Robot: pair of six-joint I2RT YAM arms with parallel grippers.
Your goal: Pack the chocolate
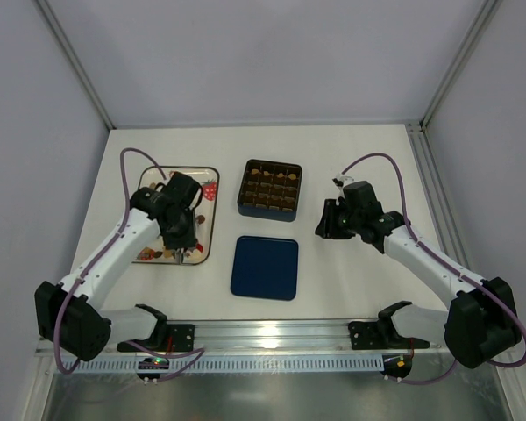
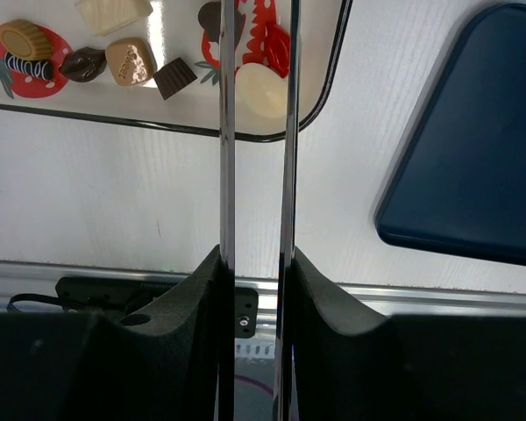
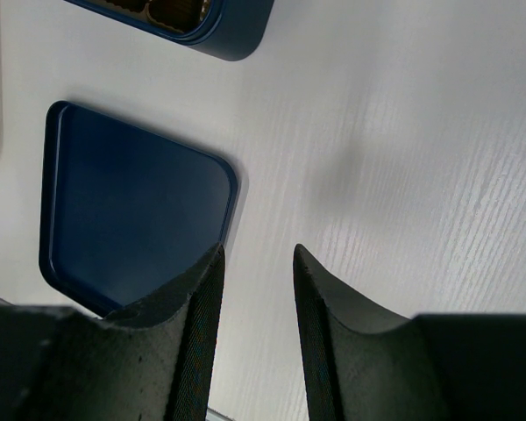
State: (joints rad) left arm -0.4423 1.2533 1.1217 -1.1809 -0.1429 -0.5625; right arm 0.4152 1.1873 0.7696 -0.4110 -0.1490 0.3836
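Several small chocolates lie on a white tray (image 2: 114,123) printed with red strawberries: a tan one (image 2: 26,37), a dark one (image 2: 83,63), a light brown one (image 2: 130,60) and a dark square one (image 2: 175,77). My left gripper (image 1: 182,253) hangs over the tray's near right corner. Its two thin metal blades (image 2: 258,53) stand close together with a cream piece (image 2: 261,90) on the tray showing between them. My right gripper (image 1: 326,221) is open and empty above bare table, to the right of the blue lid, as its wrist view (image 3: 256,250) shows.
A dark-blue box with a brown grid insert (image 1: 269,189) stands at the centre back, and its corner shows in the right wrist view (image 3: 219,26). Its flat blue lid (image 1: 264,267) lies in front of it. The tray (image 1: 180,167) sits at the left. A metal rail (image 1: 272,333) runs along the near edge.
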